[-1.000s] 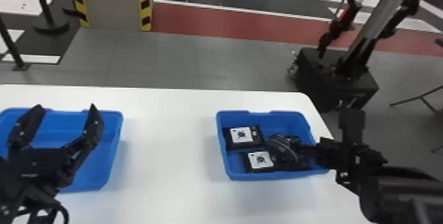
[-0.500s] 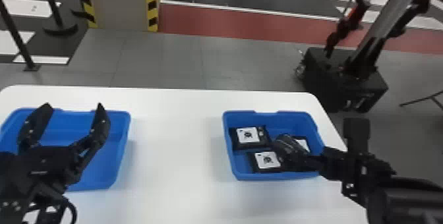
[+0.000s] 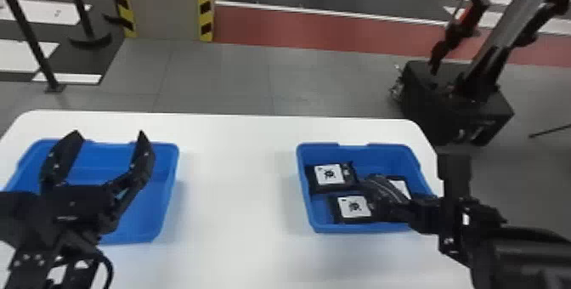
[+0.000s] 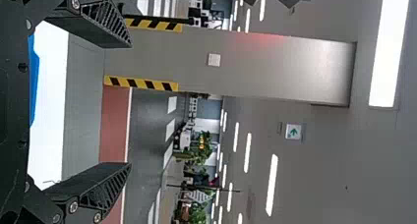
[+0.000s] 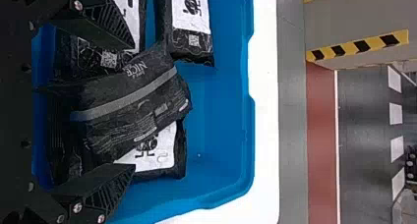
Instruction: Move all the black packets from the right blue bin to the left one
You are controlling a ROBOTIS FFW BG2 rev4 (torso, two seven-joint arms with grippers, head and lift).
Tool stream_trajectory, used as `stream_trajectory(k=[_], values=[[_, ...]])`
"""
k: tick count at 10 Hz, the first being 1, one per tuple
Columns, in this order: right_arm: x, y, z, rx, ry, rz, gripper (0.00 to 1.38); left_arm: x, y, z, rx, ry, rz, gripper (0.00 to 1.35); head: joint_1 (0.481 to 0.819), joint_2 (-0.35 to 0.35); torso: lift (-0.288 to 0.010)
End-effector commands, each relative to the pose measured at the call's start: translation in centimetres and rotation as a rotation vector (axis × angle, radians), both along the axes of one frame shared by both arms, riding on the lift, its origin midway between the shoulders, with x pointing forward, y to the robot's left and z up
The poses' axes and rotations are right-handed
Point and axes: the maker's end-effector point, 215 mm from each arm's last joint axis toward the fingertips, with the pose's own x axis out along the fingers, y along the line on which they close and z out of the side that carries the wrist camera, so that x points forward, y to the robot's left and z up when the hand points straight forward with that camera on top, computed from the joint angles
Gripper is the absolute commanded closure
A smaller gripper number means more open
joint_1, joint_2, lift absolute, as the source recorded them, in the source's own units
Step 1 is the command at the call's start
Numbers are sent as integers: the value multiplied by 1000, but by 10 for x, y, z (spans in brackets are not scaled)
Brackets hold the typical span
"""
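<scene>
Right gripper [image 5: 133, 106] spread around striped packet [image 5: 130, 103], askew on lower packet [image 5: 160, 157] in right bin [image 5: 221, 130]. Left gripper [image 3: 109, 133] spread by left bin [image 3: 167, 171]. We risk double pinch from overlap, or slip on loose wrap.

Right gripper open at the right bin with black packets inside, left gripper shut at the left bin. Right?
Not quite: the left gripper is open at the left bin, its fingers well apart in the head view. The rest stands: right gripper open at the right bin, black packets inside.
</scene>
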Motion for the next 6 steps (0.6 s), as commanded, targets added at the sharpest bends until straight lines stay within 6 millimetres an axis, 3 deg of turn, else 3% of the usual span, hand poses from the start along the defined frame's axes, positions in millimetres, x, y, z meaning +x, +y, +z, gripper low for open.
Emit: stream_trajectory(k=[1, 2, 3, 6], values=[[5, -5, 2, -14, 1, -9, 269, 0, 1, 0, -4, -1, 2, 171, 695, -169, -110], [6, -6, 4, -16, 9, -14, 769, -1, 2, 1, -4, -4, 4, 171, 695, -172, -110], [5, -3, 5, -9, 14, -21, 1061, -1, 3, 1, -4, -6, 7, 171, 695, -173, -110], [-4, -6, 3, -14, 29, -32, 1124, -1, 5, 4, -7, -13, 9, 173, 695, -168, -110]])
